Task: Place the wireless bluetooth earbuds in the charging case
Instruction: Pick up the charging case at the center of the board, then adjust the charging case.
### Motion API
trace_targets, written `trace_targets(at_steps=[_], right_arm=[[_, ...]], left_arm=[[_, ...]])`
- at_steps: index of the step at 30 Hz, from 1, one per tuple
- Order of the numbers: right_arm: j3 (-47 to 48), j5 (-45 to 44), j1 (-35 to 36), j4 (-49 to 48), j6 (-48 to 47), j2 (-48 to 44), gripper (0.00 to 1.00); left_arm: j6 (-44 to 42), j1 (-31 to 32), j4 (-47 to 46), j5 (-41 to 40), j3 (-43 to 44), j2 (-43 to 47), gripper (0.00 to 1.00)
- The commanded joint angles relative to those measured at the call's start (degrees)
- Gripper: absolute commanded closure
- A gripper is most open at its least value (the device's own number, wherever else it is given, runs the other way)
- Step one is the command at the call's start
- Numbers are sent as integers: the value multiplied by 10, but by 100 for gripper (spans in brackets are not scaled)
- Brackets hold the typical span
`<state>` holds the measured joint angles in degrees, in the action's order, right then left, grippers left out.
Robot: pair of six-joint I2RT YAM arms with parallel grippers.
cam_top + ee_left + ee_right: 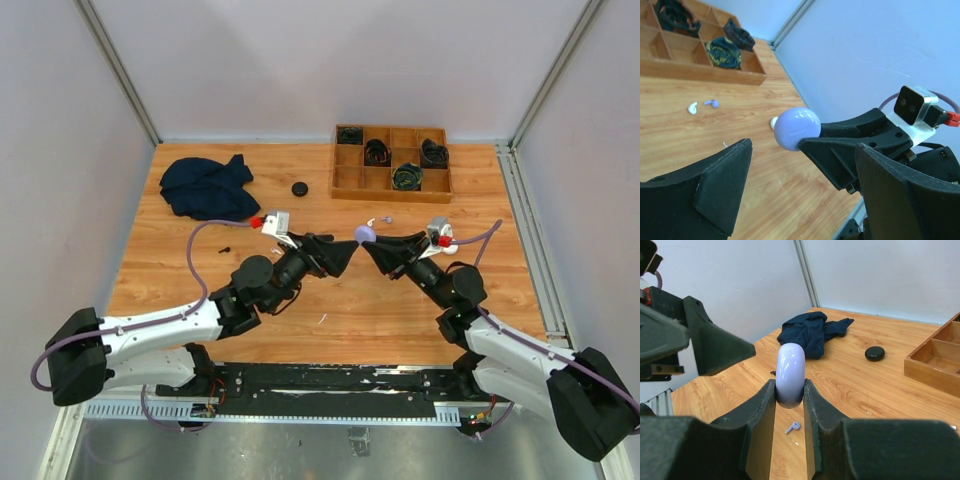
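A pale purple round charging case [790,371] stands on edge between my right gripper's [790,389] fingers, held above the table. In the top view the right gripper [368,241] meets my left gripper [349,253] at mid-table, the case [365,234] at its tip. The left gripper [805,192] is open, its fingers wide apart just short of the case [796,128] and not touching it. A purple earbud [713,103] and a white earbud [692,107] lie on the wood beyond. The right wrist view shows one purple earbud [793,427] on the table below the case.
A wooden compartment tray [345,180] with rolled-up dark cloths stands at the back right. A black round case [299,187] and a crumpled navy cloth [207,186] lie at the back left. A small black piece [226,248] rests left of the arms.
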<state>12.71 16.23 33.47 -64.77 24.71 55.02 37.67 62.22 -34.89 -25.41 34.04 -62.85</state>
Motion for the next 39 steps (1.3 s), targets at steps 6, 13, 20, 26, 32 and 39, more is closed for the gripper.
trace_targets(at_steps=[6,13,20,26,32,39], right_arm=[[18,8,3,10,21,-42,95],[38,50,3,21,42,-53,95],[66,108,3,16,75,-36,95],[79,138,3,-14,105,-11,95],[85,160,3,-45,128,7,95],[90,175,4,-57,139,14,94]], left_arm=[[-88,-81,-96,224,-48,60,12],[-46,-171,-186,383,-93,69,14],[22,-225,-292,477,-109,19,21],[41,-236,-337,516,-99,-16,23],[52,-237,-362,549,-80,-51,30],[67,-239,-377,559,-71,-81,35]])
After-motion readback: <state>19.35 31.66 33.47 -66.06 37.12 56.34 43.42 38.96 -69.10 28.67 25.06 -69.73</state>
